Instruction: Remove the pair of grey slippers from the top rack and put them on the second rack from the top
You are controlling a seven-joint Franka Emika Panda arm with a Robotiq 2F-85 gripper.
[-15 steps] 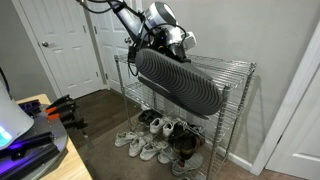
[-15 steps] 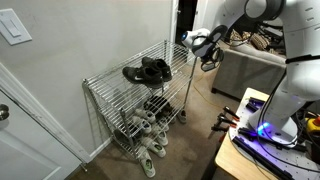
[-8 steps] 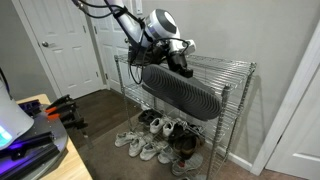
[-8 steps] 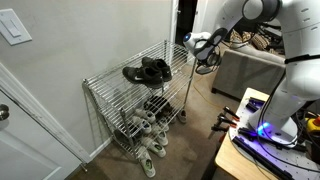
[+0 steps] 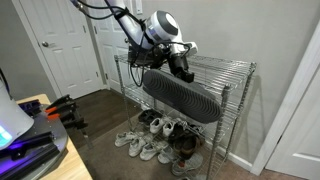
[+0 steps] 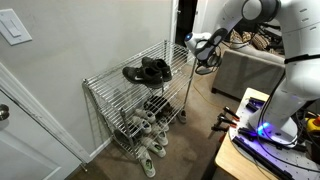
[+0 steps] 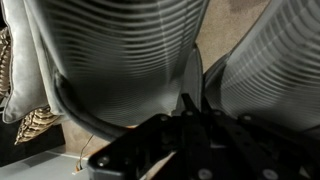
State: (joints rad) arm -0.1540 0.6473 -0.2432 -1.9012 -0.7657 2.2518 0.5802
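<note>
My gripper (image 5: 181, 66) pinches the pair of grey slippers (image 5: 180, 95), which hang at five o'clock, off the top rack (image 6: 110, 80). I should lower them level, then slide them onto the second rack from the top (image 6: 113, 106), clear of the posts.

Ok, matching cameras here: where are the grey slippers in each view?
In an exterior view: grey slippers, large, centre frame.
In an exterior view: small, upper right, under the gripper.
Wrist view: ribbed, filling the frame.
Shared landmark, both exterior views: the top rack.
</note>
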